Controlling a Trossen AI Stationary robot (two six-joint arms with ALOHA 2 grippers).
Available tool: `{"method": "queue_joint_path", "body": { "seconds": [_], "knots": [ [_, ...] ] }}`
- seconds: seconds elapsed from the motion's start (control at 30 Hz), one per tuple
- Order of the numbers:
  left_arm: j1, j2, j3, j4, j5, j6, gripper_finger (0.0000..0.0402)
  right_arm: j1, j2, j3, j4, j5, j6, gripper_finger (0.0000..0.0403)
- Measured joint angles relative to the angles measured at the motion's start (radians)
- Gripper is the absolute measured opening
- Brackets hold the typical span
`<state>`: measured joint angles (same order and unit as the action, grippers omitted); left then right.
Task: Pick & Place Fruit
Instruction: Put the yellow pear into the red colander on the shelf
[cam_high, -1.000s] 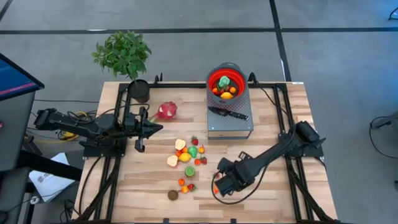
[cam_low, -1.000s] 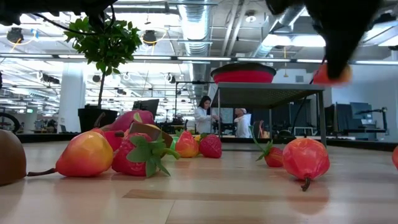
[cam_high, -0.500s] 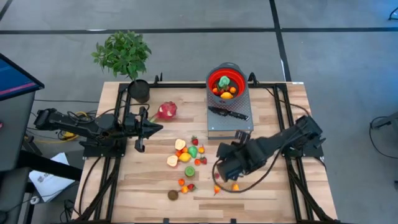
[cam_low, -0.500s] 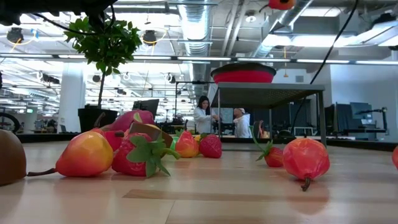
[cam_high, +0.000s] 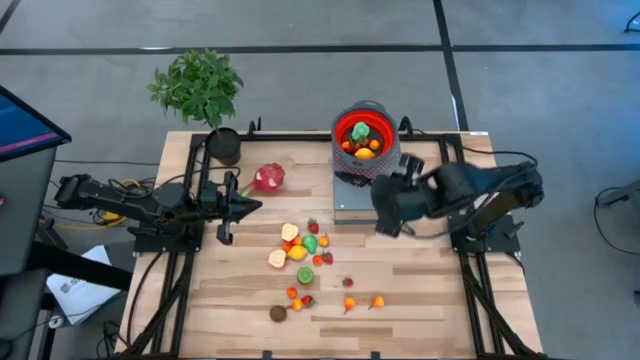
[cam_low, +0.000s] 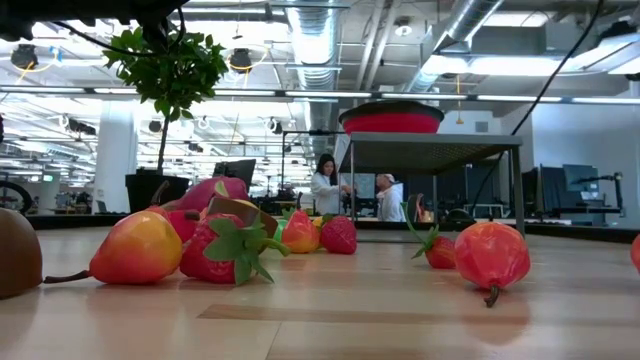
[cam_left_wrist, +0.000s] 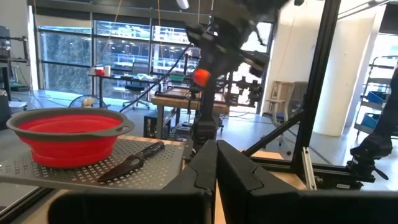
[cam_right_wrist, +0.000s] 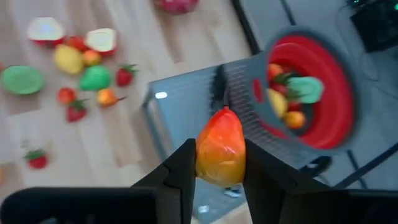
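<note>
In the high view, the right arm is seen raised and bent across the metal stand (cam_high: 368, 205), its right gripper (cam_high: 388, 205) held above the stand's near edge, just beside the red bowl (cam_high: 364, 135); what it carries is hidden there by the arm itself. The left arm is stretched level, well above the table (cam_high: 430, 300), well away from the bowl, with the left gripper (cam_high: 245, 207) clenched on nothing. Loose fruit (cam_high: 300, 250) is scattered on the table in front of the stand, a dragon fruit (cam_high: 268, 178) lies to the stand's left, and more fruit is already piled inside the bowl. In the low view, neither gripper is shown; the bowl (cam_low: 391, 119) is seen on the stand behind a row of fruit (cam_low: 490, 254) resting on the wood. In the left wrist view, the left gripper's (cam_left_wrist: 216, 163) dark fingers are pressed together, and beyond them the bowl (cam_left_wrist: 67, 132) and a knife (cam_left_wrist: 130, 162) sit on the stand, with the right arm above holding a small orange-red fruit (cam_left_wrist: 200, 76). In the right wrist view, the right gripper (cam_right_wrist: 219, 158) is seen grasping that fruit (cam_right_wrist: 219, 149), pear-like, red at its tip and shading to orange-yellow, between both fingers, above the stand and just short of the bowl (cam_right_wrist: 311, 87).
</note>
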<state>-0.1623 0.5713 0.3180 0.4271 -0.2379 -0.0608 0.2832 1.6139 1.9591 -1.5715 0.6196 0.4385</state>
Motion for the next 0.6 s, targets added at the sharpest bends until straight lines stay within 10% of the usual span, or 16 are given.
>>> {"method": "queue_joint_path", "body": {
  "seconds": [0.6],
  "knots": [
    [0.0, 0.0, 0.0, 0.0, 0.0, 0.008, 0.0003, -0.417, -0.047, 0.0, 0.077, -0.16, -0.503, 0.0098]
  ]
}}
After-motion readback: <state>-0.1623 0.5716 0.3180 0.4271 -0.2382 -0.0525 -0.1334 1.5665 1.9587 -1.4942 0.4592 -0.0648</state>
